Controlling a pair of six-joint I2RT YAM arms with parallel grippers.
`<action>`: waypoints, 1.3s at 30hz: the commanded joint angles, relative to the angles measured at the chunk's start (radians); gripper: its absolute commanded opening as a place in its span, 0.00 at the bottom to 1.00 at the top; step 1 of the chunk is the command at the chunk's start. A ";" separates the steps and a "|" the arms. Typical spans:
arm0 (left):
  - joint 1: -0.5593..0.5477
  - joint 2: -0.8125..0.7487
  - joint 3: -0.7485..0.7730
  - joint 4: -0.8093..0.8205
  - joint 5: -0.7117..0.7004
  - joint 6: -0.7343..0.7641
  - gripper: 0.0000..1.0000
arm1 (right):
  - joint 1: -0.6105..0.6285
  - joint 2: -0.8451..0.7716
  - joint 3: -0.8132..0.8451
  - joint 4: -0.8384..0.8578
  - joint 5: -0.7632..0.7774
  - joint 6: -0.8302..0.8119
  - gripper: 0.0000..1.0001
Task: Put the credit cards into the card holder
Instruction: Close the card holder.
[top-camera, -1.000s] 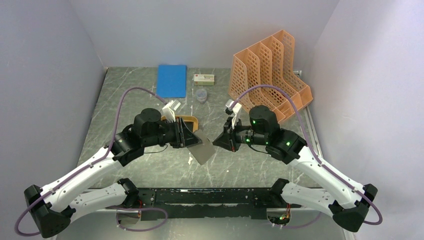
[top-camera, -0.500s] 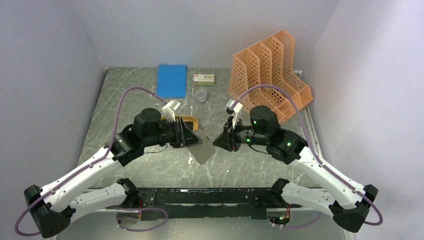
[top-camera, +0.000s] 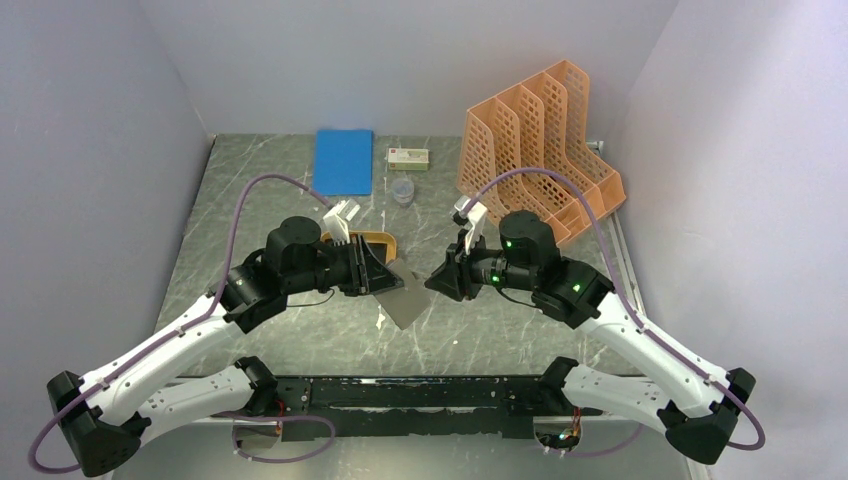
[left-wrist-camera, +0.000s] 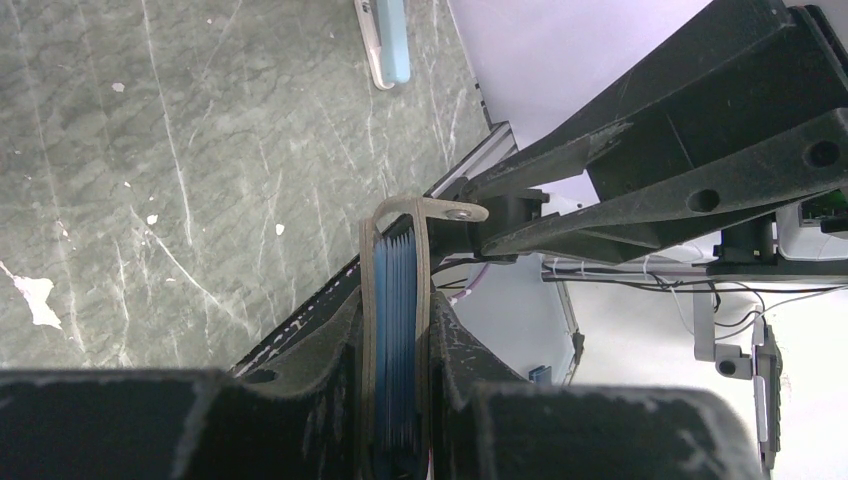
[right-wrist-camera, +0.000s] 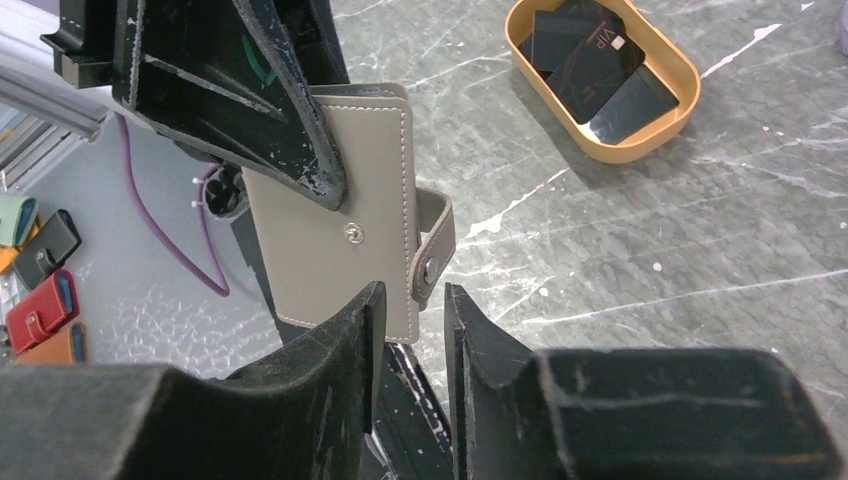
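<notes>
With the left black gripper (left-wrist-camera: 398, 300), pinching tight the flat grey-brown leather card holder (right-wrist-camera: 330, 240). With the right black gripper (right-wrist-camera: 408, 300), a little open and empty, hovering by its strap (right-wrist-camera: 432, 245). Yet to move: dark shiny credit cards (right-wrist-camera: 590, 60) in the orange oval plastic tray (right-wrist-camera: 625, 150).

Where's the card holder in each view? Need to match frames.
Top external: card holder at picture centre, tilted.
Left wrist: card holder bottom centre, seen edge-on.
Right wrist: card holder centre-left, flat face showing.
Shared landmark: the left gripper clamping it, in all three.
</notes>
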 joint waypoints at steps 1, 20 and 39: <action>0.011 -0.018 0.030 0.019 -0.001 0.005 0.05 | 0.004 0.002 -0.010 0.016 0.040 0.009 0.32; 0.011 -0.022 0.022 0.028 0.005 -0.001 0.05 | 0.004 0.015 -0.007 0.044 0.006 0.030 0.10; 0.011 0.038 0.084 -0.017 -0.027 0.035 0.05 | 0.008 0.070 0.110 -0.080 -0.110 -0.091 0.00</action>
